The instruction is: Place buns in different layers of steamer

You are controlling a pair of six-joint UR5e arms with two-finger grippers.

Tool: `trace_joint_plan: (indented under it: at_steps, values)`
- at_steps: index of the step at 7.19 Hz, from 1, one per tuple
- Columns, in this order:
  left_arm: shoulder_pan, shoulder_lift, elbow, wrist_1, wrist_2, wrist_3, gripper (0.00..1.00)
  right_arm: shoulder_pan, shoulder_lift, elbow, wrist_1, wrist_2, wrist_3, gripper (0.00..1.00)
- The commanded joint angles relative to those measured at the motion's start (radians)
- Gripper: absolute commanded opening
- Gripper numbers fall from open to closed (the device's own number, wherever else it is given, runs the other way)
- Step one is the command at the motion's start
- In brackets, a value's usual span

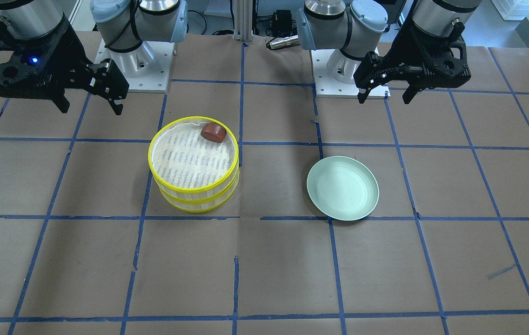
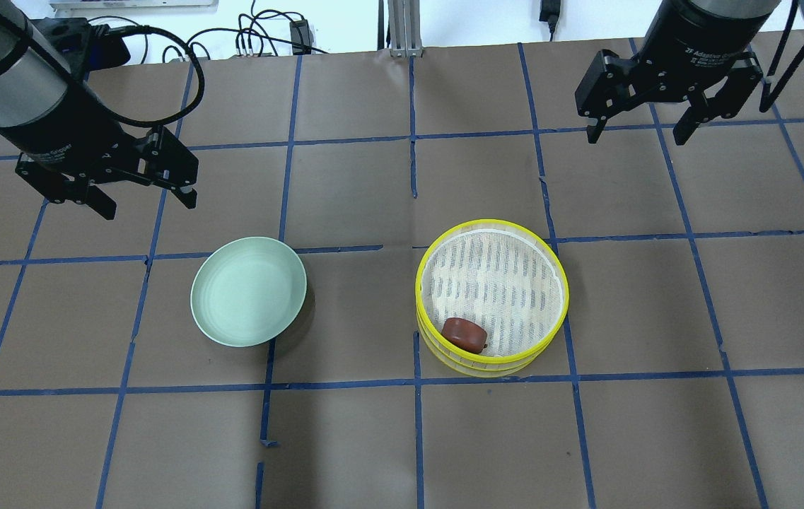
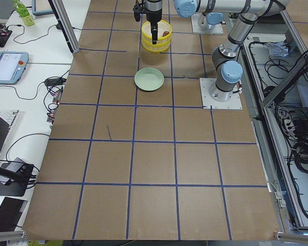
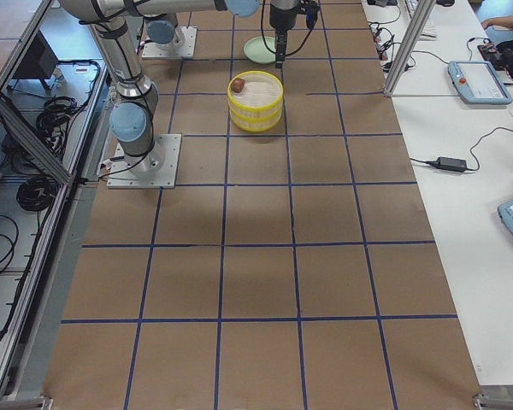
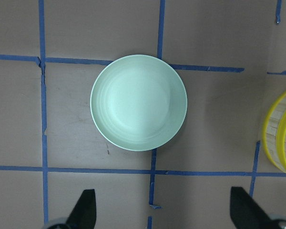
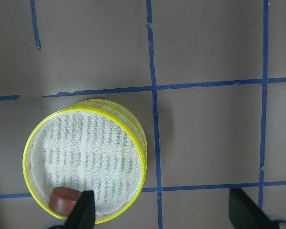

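The two steamer layers are stacked; the top layer (image 1: 190, 163) (image 2: 493, 283) has a yellow rim and a white slotted floor, and the lower layer (image 1: 194, 199) shows beneath it. The reddish-brown bun (image 1: 213, 132) (image 2: 464, 334) (image 6: 64, 200) lies in the top layer by the rim nearest the robot. The white bun is not visible in any view. My left gripper (image 2: 147, 203) (image 1: 385, 97) is open and empty, raised above the plate. My right gripper (image 2: 636, 134) (image 1: 91, 109) is open and empty, raised beyond and to the right of the steamer.
An empty pale green plate (image 2: 248, 290) (image 1: 342, 187) (image 5: 138, 102) sits left of the steamer in the overhead view. The table is brown paper with a blue tape grid. The arm bases (image 1: 136, 70) stand at the robot's edge.
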Motion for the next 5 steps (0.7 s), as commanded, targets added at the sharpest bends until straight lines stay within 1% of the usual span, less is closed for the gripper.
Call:
trace_joint_plan:
  at_steps: [1, 5]
  values:
    - [0.000, -0.002, -0.001, -0.001, 0.003, 0.002, 1.00, -0.001, -0.001, 0.001, 0.004, -0.002, -0.002, 1.00]
    - [-0.002, -0.006, 0.003, -0.002, 0.012, -0.008, 1.00, 0.000, -0.001, 0.001, 0.003, 0.000, -0.002, 1.00]
